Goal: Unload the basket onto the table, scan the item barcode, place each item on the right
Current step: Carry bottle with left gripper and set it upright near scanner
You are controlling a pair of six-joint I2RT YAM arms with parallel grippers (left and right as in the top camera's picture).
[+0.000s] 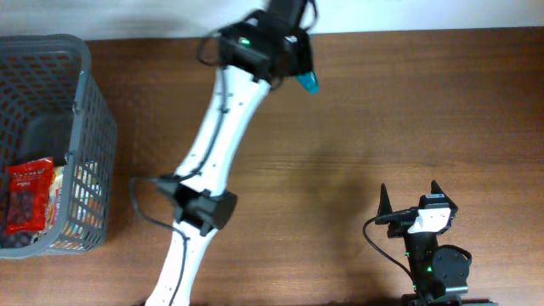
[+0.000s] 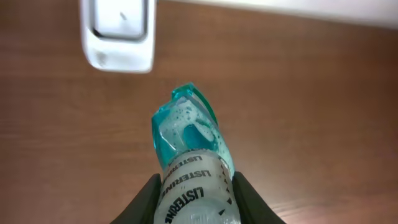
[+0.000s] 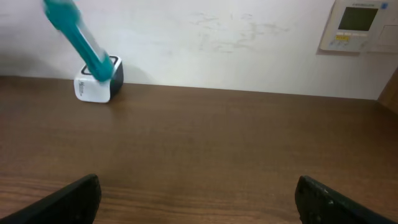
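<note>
The item is a clear Listerine bottle (image 2: 193, 155) with teal liquid in it, and my left gripper (image 2: 196, 205) is shut on its wrapped cap end, a black finger on each side. It is held above the table at the back, its teal end (image 1: 308, 82) sticking out from under the left wrist (image 1: 293, 68). Just beyond the bottle's end sits a small white scanner box (image 2: 119, 31). From the right wrist view the bottle (image 3: 78, 37) slants down over the scanner (image 3: 96, 84) by the wall. My right gripper (image 3: 199, 199) is open and empty, low at the front right (image 1: 408, 197).
A grey mesh basket (image 1: 85, 85) stands at the left edge with a red packet (image 1: 28, 195) and other goods inside. A white wall panel (image 3: 357, 25) hangs behind the table at the right. The wall runs close behind the scanner.
</note>
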